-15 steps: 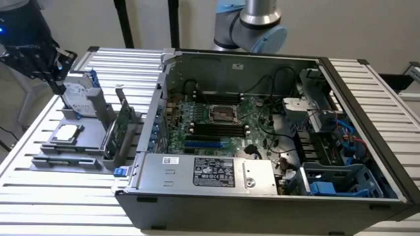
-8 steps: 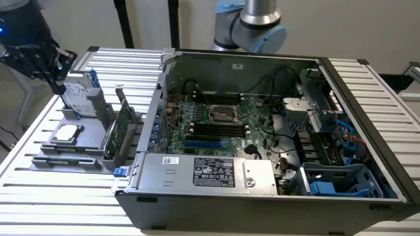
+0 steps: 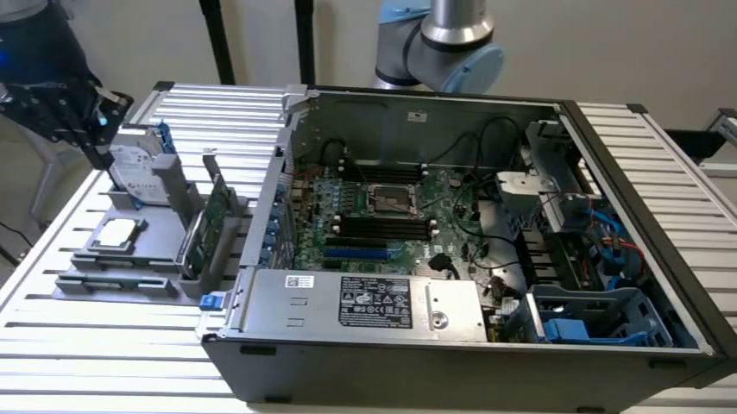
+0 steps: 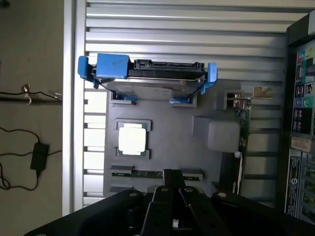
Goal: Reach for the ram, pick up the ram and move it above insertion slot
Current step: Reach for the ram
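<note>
The ram [image 4: 147, 173] is a narrow green stick lying in a groove at one end of the grey fixture [image 4: 167, 123]; in the exterior view the ram [image 3: 113, 282] is at the fixture's near end. My gripper [image 4: 172, 179] hangs high above the fixture, its black fingers together and holding nothing; their tip covers part of the stick. In the exterior view my gripper [image 3: 98, 147] is at the upper left, over the hard drive and well away from the ram. The motherboard's black slots [image 3: 381, 226] lie inside the open computer case.
On the fixture stand a hard drive in a blue caddy [image 4: 147, 73], a silver processor [image 4: 133, 139] and a tall green expansion card [image 3: 207, 228]. The open case [image 3: 461, 285] fills the ribbed table's middle, with cables and a power supply [image 3: 357, 302] inside.
</note>
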